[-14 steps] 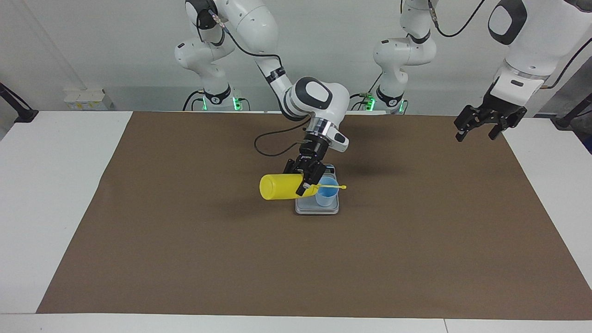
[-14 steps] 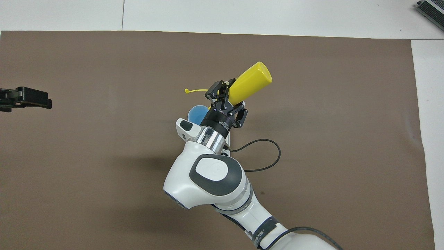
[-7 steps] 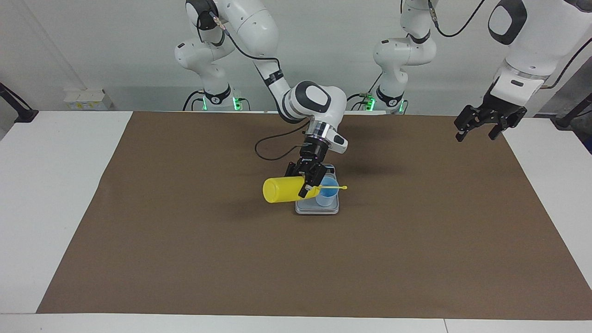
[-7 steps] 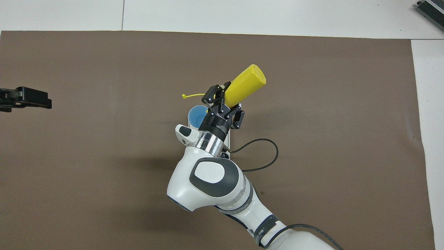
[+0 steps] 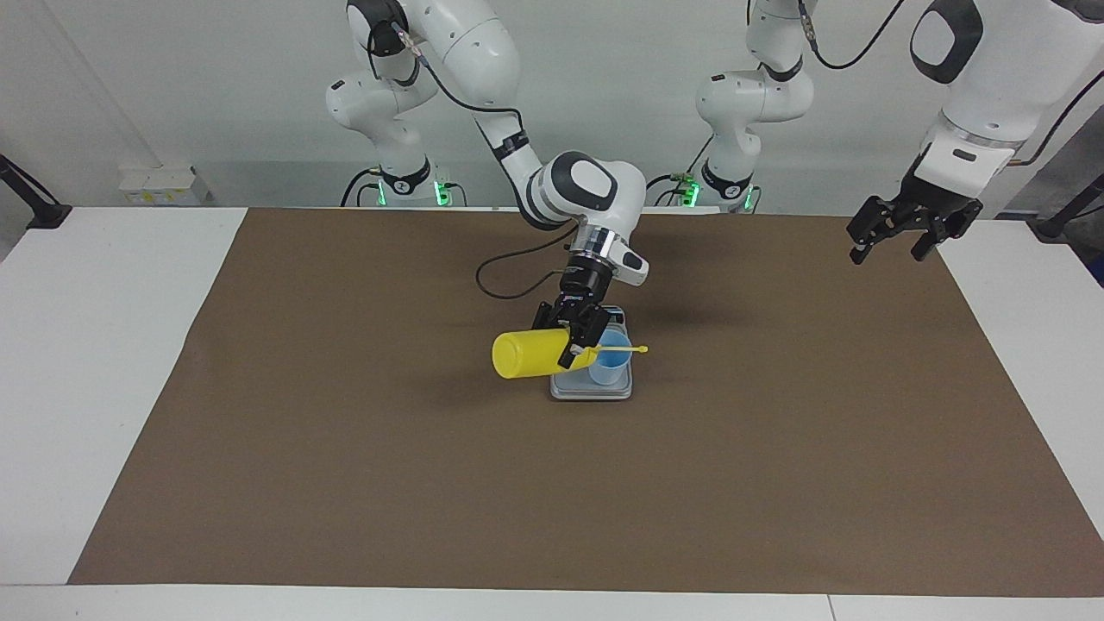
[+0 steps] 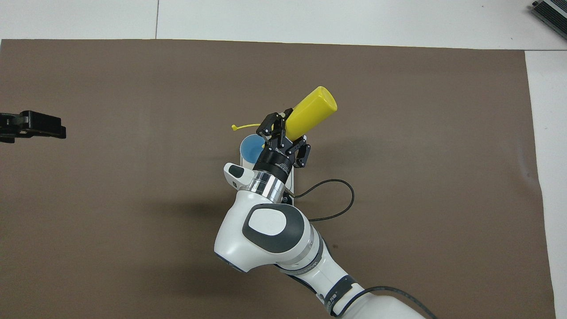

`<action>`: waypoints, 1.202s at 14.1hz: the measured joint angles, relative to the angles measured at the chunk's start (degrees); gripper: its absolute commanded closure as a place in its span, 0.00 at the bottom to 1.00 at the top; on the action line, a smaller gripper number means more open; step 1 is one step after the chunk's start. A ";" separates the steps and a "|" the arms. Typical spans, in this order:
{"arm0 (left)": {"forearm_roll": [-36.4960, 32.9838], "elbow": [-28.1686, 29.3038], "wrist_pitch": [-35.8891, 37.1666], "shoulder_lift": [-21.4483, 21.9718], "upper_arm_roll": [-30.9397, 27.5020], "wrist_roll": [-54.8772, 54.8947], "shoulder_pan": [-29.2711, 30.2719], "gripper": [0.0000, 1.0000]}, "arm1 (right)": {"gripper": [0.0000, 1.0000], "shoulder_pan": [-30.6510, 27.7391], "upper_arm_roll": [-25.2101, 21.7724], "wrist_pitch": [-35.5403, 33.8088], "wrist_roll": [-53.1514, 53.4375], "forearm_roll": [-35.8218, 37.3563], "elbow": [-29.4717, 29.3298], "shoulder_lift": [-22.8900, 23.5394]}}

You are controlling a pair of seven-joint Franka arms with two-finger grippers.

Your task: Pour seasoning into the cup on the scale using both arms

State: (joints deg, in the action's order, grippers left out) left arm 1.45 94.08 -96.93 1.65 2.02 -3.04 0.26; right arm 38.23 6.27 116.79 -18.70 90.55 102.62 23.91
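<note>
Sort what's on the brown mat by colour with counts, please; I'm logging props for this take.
Yellow: 1, the squeeze bottle, held by the right gripper
Light blue: 1, the cup
Grey: 1, the scale
Total: 3

Bright, even light fills both views, and it comes from above: shadows fall soft and pale straight under things. A faint smudge of shade lies on the brown mat point(image 5: 345, 448) beneath the right arm point(image 6: 270, 235), another hazy patch beside the scale point(image 5: 592, 385). No hard glare here; only a mild sheen on the arm's white shells and on the yellow bottle point(image 5: 530, 354). The white worktop point(image 5: 95, 345) reads slightly washed out at the edges. Focus holds crisp across both views, and straight edges stay straight right into the corners.
</note>
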 measured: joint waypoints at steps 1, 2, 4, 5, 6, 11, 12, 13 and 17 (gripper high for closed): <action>0.00 0.00 0.00 0.00 0.00 0.00 0.00 0.00 | 1.00 0.00 0.00 -0.01 0.07 0.01 0.00 0.00; 0.00 0.00 0.00 0.00 0.00 0.00 0.00 0.00 | 1.00 0.00 0.00 -0.04 0.45 0.01 0.00 0.00; 0.00 0.00 0.00 0.00 0.00 0.00 0.00 0.00 | 1.00 0.53 0.01 -0.17 2.65 0.01 0.00 0.00; 0.00 0.00 0.00 0.00 0.00 0.00 0.00 0.00 | 1.00 1.10 0.02 -0.68 4.11 -0.01 0.00 0.00; 0.00 0.00 0.00 0.00 0.00 0.00 0.00 0.00 | 1.00 1.59 0.04 -1.38 5.65 -0.30 0.00 -0.01; 0.00 0.00 0.00 0.00 0.00 0.00 0.00 0.00 | 1.00 1.60 -0.06 -1.85 9.05 -9.06 -0.28 -2.70; 0.00 0.00 0.00 0.00 0.00 0.00 0.00 0.00 | 1.00 1.27 -0.06 -1.67 9.61 -11.84 -0.28 -3.88; 0.00 0.00 0.00 0.00 0.00 0.00 0.00 0.00 | 1.00 0.61 -0.08 -0.93 9.89 -14.99 -0.18 -5.24; 0.00 0.00 0.00 0.00 0.00 0.00 0.00 0.00 | 1.00 -5.16 -0.15 5.59 10.70 -27.75 3.11 -12.77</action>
State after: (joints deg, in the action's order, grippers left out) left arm 1.45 94.08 -96.93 1.66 2.02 -3.04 0.26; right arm 33.07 6.12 122.38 -8.00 62.81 105.73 11.14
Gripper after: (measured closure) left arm 0.000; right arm 0.463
